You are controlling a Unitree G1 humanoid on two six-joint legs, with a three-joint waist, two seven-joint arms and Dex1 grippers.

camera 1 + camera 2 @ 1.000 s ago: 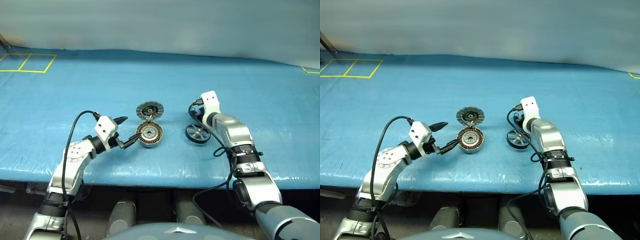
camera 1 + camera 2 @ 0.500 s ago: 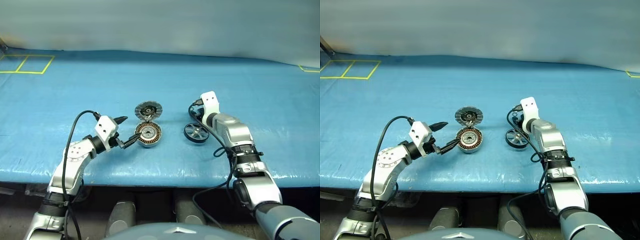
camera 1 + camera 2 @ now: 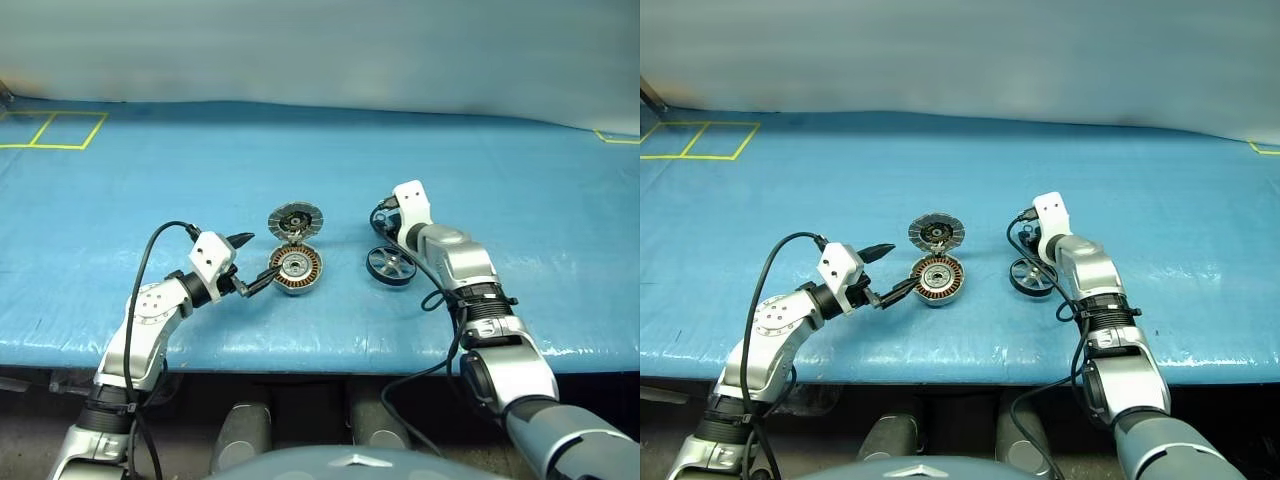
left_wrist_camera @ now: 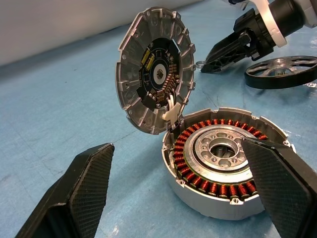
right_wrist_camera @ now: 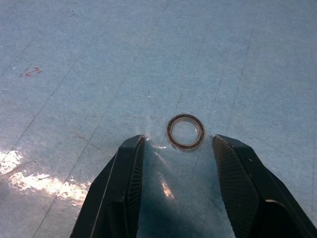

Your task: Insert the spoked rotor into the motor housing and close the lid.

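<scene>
The motor housing [image 3: 297, 270] stands on the blue mat, its copper windings [image 4: 198, 168] ringing a silver hub. Its hinged lid [image 3: 297, 219] stands swung up behind it, dark inner face showing [image 4: 156, 74]. To its right the spoked rotor [image 3: 392, 266] lies flat on the mat. My left gripper [image 3: 254, 262] is open just left of the housing, with one finger [image 4: 280, 183] near the can's rim and the other [image 4: 81, 191] out to the side. My right gripper [image 5: 178, 141] is open and low over the mat just behind the rotor, holding nothing.
A tiny thin dark ring [image 5: 185, 132] lies on the mat just past my right fingertips. Yellow taped squares [image 3: 50, 128] mark the far left corner. The mat's front edge [image 3: 320, 352] runs close below both arms.
</scene>
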